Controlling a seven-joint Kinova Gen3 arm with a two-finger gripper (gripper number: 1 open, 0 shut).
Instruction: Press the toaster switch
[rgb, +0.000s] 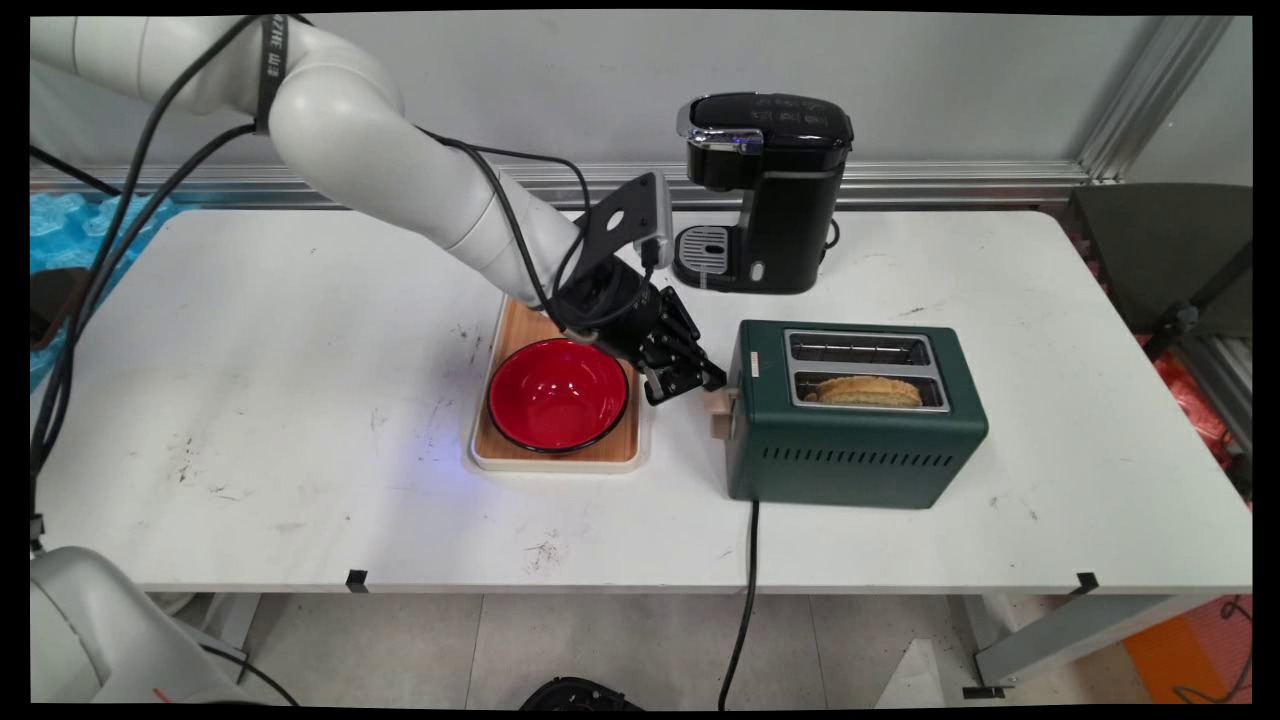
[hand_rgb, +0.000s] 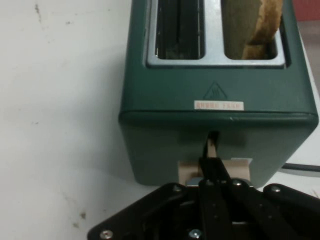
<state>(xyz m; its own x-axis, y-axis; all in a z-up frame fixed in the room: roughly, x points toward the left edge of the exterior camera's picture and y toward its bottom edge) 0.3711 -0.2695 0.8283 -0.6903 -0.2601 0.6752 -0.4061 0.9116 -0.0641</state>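
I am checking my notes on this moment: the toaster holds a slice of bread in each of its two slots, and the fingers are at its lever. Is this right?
Not quite. Only one slot of the green toaster holds bread; the other slot is empty, as the main view shows and the hand view confirms. The rest stands: the gripper has its fingers at the toaster's lever.

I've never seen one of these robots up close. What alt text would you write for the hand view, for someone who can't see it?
A black gripper, fingers closed together, presses on the pale lever at the end of a dark green toaster on a white table. One of the toaster's two top slots holds a slice of bread; the other is empty.
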